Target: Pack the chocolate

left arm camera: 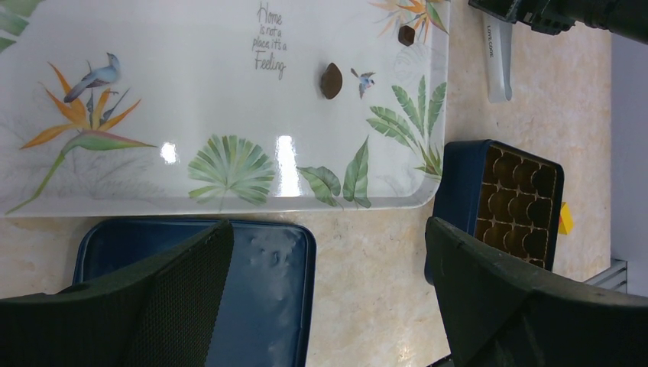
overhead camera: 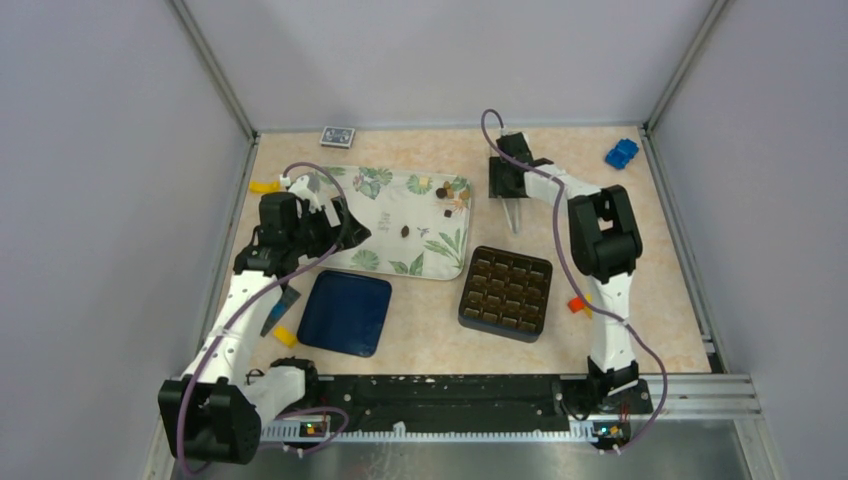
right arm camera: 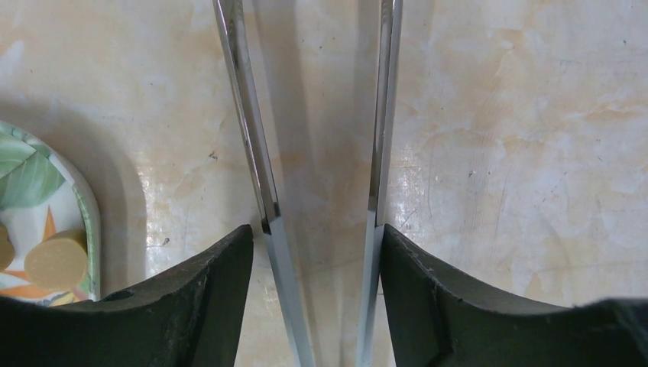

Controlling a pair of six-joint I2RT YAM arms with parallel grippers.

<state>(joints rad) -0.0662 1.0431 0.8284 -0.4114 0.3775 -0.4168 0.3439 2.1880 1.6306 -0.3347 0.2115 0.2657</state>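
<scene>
The right gripper (right arm camera: pixel 315 237) is clamped on slim steel tongs (right arm camera: pixel 252 153), whose blades stand slightly parted over the bare marbled beige counter (right arm camera: pixel 535 115) near its far edge. The small brown and tan chocolate pieces (overhead camera: pixel 404 230) lie just to its left on the glossy leaf-printed tray (left arm camera: pixel 153 46). The left gripper (left arm camera: pixel 328 229) gapes wide and empty above the tray's near rim, toward the counter's left edge.

Beige marbled tabletop (overhead camera: pixel 430 345) carries a white leaf-printed rectangular tray (overhead camera: pixel 390 215) far left, a dark-blue square lid (overhead camera: pixel 345 313) nearer, and a dark gridded square box (overhead camera: pixel 507 292) right.
</scene>
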